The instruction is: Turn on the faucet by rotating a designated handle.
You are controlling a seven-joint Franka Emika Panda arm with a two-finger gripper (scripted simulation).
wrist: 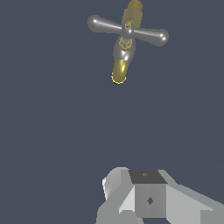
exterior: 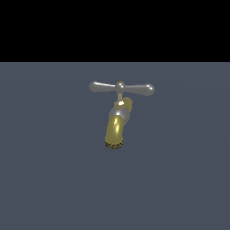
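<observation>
On the grey floor [exterior: 45, 179] of the exterior view, the faucet [exterior: 116, 126] is seen near the centre, its brass spout curving down toward the camera; the handle [exterior: 121, 88] is carried level across its top. No arm is recorded in this view. From the wrist view, the handle [wrist: 127, 30] is observed well apart from the gripper [wrist: 144, 197], of which only grey body is shown; fingers are hidden, so open or clenched cannot be told. Contact is not yet made; approach, grasp and rotation are judged outstanding.
</observation>
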